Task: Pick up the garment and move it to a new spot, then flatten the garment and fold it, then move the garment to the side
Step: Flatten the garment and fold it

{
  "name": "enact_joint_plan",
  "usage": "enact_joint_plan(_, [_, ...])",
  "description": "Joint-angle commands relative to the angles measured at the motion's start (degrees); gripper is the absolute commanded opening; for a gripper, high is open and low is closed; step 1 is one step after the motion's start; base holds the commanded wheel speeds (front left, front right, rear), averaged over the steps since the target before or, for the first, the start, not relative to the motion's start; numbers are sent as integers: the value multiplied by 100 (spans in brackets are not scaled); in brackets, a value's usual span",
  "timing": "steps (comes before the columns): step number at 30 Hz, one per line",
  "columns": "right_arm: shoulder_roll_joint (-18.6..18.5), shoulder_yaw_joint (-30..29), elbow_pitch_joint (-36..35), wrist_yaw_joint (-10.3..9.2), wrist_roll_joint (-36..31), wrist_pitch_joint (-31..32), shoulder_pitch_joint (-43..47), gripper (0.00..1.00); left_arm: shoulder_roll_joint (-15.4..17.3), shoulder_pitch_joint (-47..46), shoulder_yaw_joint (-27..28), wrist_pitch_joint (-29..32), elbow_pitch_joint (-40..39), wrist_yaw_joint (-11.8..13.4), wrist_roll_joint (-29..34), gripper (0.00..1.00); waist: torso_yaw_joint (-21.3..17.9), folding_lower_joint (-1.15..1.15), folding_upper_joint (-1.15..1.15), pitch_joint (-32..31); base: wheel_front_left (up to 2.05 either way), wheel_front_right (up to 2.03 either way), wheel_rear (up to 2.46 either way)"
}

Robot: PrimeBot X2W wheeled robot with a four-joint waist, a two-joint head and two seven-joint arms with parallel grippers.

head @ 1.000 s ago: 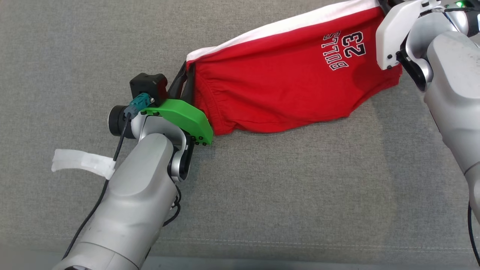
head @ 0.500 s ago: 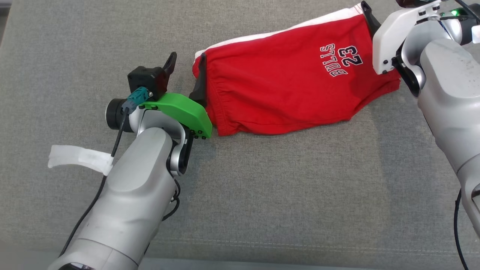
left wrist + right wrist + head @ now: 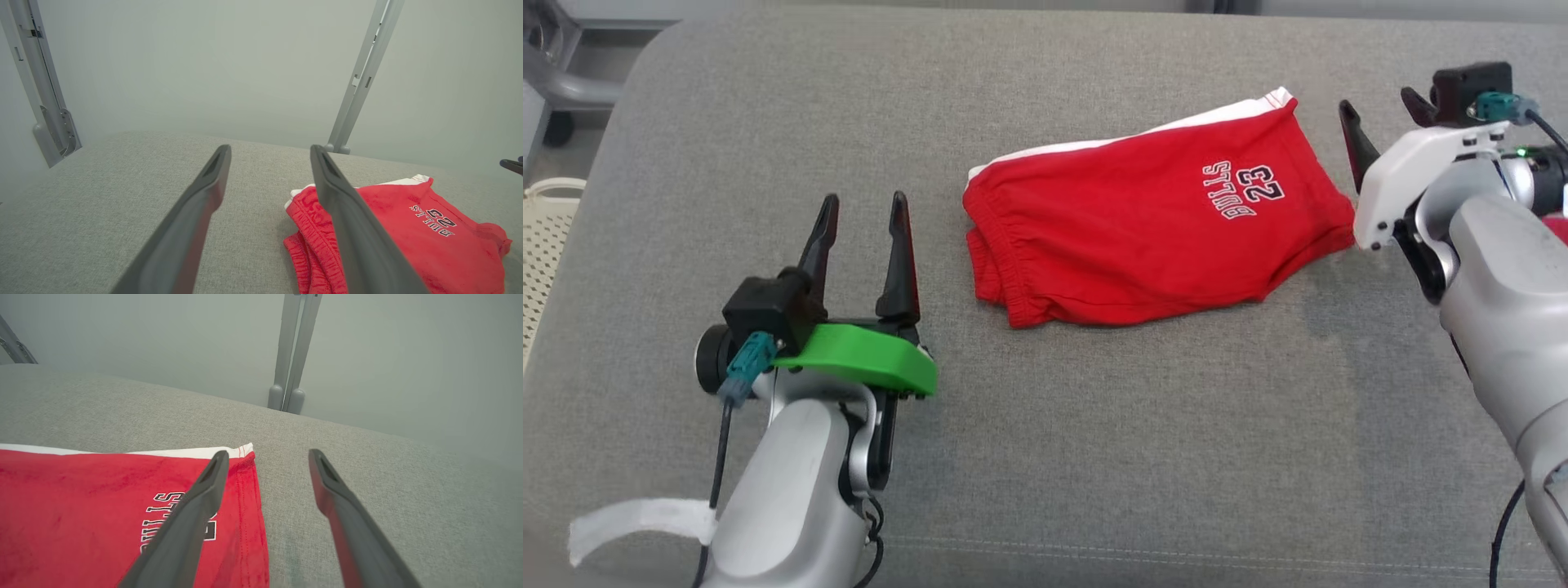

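Red shorts [image 3: 1127, 245], folded in half, lying flat on the grey fabric bench [image 3: 1094, 457], nearer its far edge and right of middle. Gathered waistband faces the bench's left edge, leg hems the right. White strip along far side. "BULLS 23" print on top, near hems.

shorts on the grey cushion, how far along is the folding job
Done, it seems: the red shorts lie flat and folded over, layers stacked at the waistband end. In hand: nothing; the left gripper and right gripper stand open, one off each end, clear of the cloth. Left: probably moving the shorts aside, since they lie midway across the grey cushion.
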Motion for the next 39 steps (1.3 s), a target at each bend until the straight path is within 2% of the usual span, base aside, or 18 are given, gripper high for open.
enact_joint_plan(1, [-64, -44, 63, -9, 98, -37, 155, 100, 31, 136, 36, 0, -85, -45, 67, 100, 43, 0, 0, -243, 0, 0, 0])
enact_joint_plan(10, [-113, -341, 347, -9, 430, 37, 802, 100, 123, 1385, 178, 2, -1225, -357, 870, 100, 253, 0, 0, -502, 0, 0, 0])
enact_joint_plan(17, [-227, -636, 468, -9, 538, 218, 1047, 100, 191, 2054, 90, 2, -1639, -595, 1244, 100, 428, 0, 0, -433, 0, 0, 0])
enact_joint_plan(29, [-296, -1139, 504, -9, 384, 400, 1093, 100, 98, 2566, 206, 2, -1957, -571, 1429, 100, 666, 0, 0, -62, 0, 0, 0])
enact_joint_plan(39, [-75, -1385, 511, -7, -39, 903, 1213, 100, -5, 2513, 354, 2, -1909, -659, 1432, 100, 713, 0, 0, 58, 0, 0, 0])
